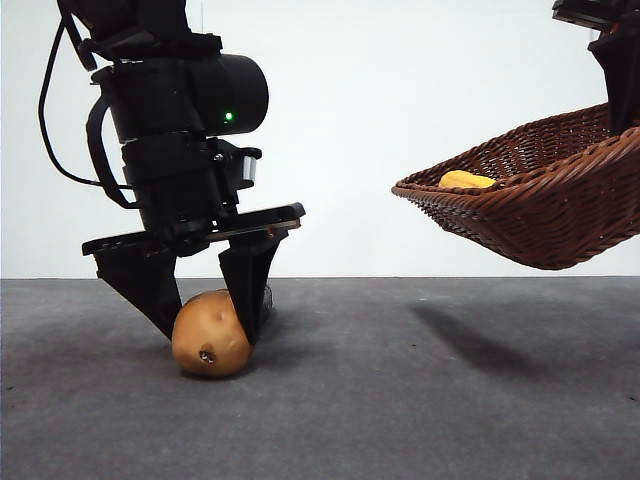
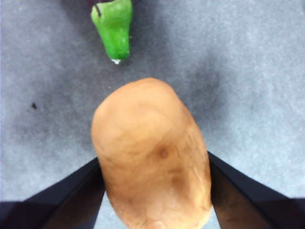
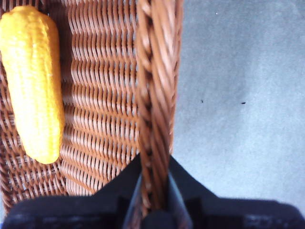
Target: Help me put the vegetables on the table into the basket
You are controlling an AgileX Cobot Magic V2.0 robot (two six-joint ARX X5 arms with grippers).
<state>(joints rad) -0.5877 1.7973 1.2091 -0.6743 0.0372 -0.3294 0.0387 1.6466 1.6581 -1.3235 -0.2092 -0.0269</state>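
Observation:
My left gripper (image 1: 212, 335) stands on the table (image 1: 400, 400) with its jaws closed against both sides of the brown potato (image 1: 208, 335), which sits at table level. The left wrist view shows the potato (image 2: 152, 152) between the jaws (image 2: 155, 191), and beyond it the green stem end of the eggplant (image 2: 114, 28) lying on the table; its purple body is mostly cut off. My right gripper (image 3: 152, 191) is shut on the braided rim of the wicker basket (image 3: 155, 71) and holds it tilted in the air at the right (image 1: 560, 200). The yellow corn cob (image 3: 33, 81) lies inside the basket (image 1: 467, 180).
The grey table (image 3: 238, 95) spreads under the raised basket, with the basket's shadow (image 1: 470, 340) on it. A white wall stands behind. The right arm (image 1: 620, 80) comes down at the top right corner.

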